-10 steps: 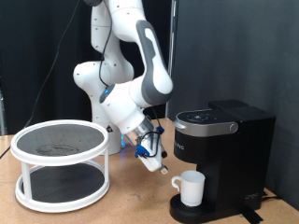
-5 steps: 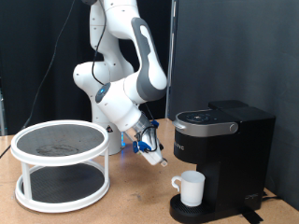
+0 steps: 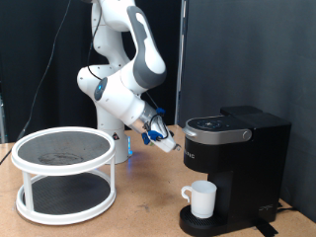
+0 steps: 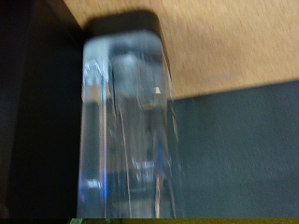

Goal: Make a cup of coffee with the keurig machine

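Keurig machine stands on the desk at the exterior view's right, black, lid down, silver-grey top panel facing up. Cup, small and white, sits upright on the machine's round drip base, under the overhanging head, handle toward the exterior view's left. My pincer hangs in the air just left of the machine's head, about level with its top panel, above the cup and apart from it. I cannot tell how far its fingers are spread; wrist view is a blur of pale streaks over tan desk and a dark surface. White two-tier round rack stands at the exterior view's left, well apart.
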